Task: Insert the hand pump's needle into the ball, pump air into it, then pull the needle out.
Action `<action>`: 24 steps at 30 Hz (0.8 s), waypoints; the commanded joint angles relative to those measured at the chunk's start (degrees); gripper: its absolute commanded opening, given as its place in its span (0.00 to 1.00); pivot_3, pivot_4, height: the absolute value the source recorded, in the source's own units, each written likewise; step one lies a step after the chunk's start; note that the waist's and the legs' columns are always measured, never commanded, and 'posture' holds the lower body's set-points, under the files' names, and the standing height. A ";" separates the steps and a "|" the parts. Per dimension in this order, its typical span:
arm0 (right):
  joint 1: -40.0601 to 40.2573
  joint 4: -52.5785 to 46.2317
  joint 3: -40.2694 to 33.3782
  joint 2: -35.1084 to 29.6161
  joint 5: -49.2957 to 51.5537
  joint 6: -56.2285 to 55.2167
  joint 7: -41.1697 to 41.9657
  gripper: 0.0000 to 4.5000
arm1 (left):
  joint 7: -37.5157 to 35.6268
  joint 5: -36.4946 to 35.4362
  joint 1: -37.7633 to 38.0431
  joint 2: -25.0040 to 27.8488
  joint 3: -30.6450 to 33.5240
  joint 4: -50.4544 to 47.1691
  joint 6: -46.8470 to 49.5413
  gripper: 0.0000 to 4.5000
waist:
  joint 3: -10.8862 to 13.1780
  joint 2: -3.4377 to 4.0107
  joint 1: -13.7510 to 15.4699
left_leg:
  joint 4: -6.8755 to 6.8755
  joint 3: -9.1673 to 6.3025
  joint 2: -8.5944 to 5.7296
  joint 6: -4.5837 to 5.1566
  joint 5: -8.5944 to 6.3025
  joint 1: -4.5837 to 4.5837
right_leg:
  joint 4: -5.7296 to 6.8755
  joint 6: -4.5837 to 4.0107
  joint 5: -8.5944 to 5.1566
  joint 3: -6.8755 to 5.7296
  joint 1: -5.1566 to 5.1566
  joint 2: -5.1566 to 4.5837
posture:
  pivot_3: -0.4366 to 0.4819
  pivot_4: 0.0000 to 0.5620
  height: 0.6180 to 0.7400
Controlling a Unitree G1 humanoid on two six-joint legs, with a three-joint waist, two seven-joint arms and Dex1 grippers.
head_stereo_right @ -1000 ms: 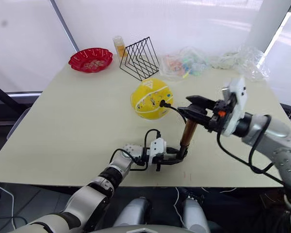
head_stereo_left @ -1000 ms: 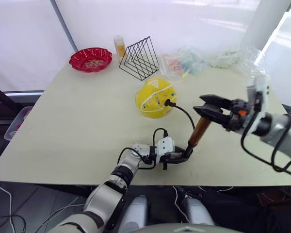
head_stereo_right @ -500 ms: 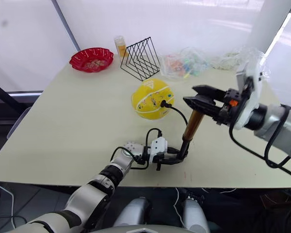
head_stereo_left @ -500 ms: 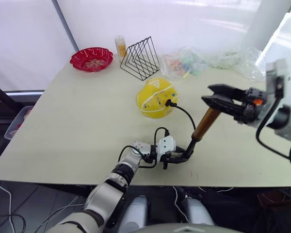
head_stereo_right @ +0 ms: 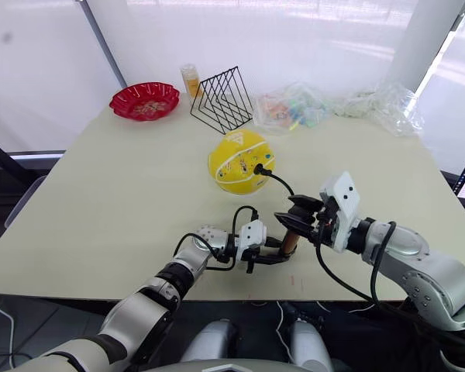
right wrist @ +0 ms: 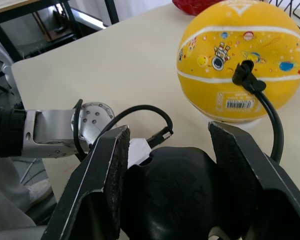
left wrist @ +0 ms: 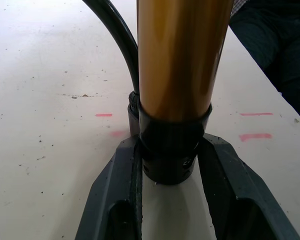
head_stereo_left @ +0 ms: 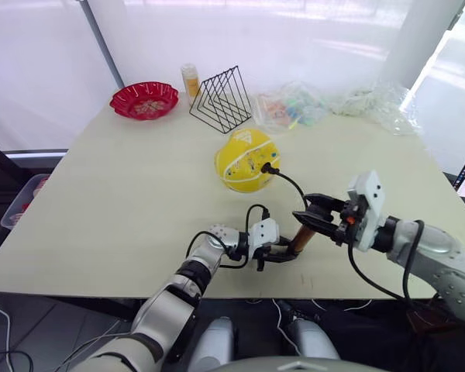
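Observation:
The yellow ball [head_stereo_left: 246, 160] rests mid-table, round. The hose's black fitting [right wrist: 244, 75] is plugged into the ball's side, so the needle is hidden inside. The black hose [head_stereo_left: 291, 182] curves down to the hand pump [head_stereo_left: 298, 239], whose gold tube [left wrist: 175, 60] stands short and tilted near the table's front edge. My left gripper [head_stereo_left: 283, 251] lies on the table, shut on the pump's black base cap [left wrist: 169, 150]. My right gripper [head_stereo_left: 311, 220] is shut on the black handle [right wrist: 175, 185] at the top, low over the tube.
At the back of the table are a red bowl [head_stereo_left: 145, 99], a small bottle [head_stereo_left: 191, 77], a black wire rack [head_stereo_left: 221, 98] and crumpled plastic bags [head_stereo_left: 294, 105]. The table's front edge [head_stereo_left: 217, 291] runs just below the pump.
My right gripper raised the handle, then pushed it down and left toward the base. Much less gold tube shows now. The left gripper and ball stayed put.

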 commanded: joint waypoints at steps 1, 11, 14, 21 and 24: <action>-0.42 -1.27 -2.92 -0.57 2.07 1.05 2.13 0.45 | -3.14 7.20 4.96 4.18 -5.21 6.43 7.58 0.25 | 0.04 0.05 0.01 | -0.01 0.00 -0.01 0.00 0.00 -0.01 | 0.00 0.01 -0.01 0.00 0.00 0.00 | 0.48 0.27 0.97; -14.98 2.40 -20.99 -8.91 19.50 7.48 0.64 0.45 | -3.91 7.99 4.52 4.52 -6.03 5.98 9.16 0.25 | 0.34 0.33 0.01 | -0.03 -0.14 -0.02 0.00 0.00 -0.10 | -0.02 -0.04 -0.06 -0.13 -0.03 -0.01 | 0.48 0.27 0.97; -17.31 3.50 -22.75 -10.88 22.48 8.66 -0.44 0.45 | -4.04 8.07 4.35 4.53 -6.10 6.18 9.38 0.25 | 0.34 0.33 -0.01 | -0.03 -0.11 -0.02 0.00 0.00 -0.09 | -0.01 -0.04 -0.06 -0.12 -0.03 -0.02 | 0.48 0.27 0.97; -20.82 4.08 -19.84 -10.36 24.86 9.46 -3.13 0.45 | -4.36 8.12 4.23 4.68 -6.13 6.50 10.09 0.25 | 0.39 0.33 -0.03 | -0.03 -0.11 -0.02 0.00 0.00 -0.12 | -0.02 -0.05 -0.07 -0.12 -0.05 -0.03 | 0.48 0.27 0.97; -19.28 3.42 -17.16 -9.81 22.62 10.02 -2.73 0.45 | -4.33 8.13 4.31 4.63 -6.14 6.45 10.13 0.25 | 0.38 0.32 -0.03 | -0.04 -0.09 -0.03 0.00 0.00 -0.12 | -0.03 -0.05 -0.07 -0.10 -0.05 -0.04 | 0.48 0.27 0.97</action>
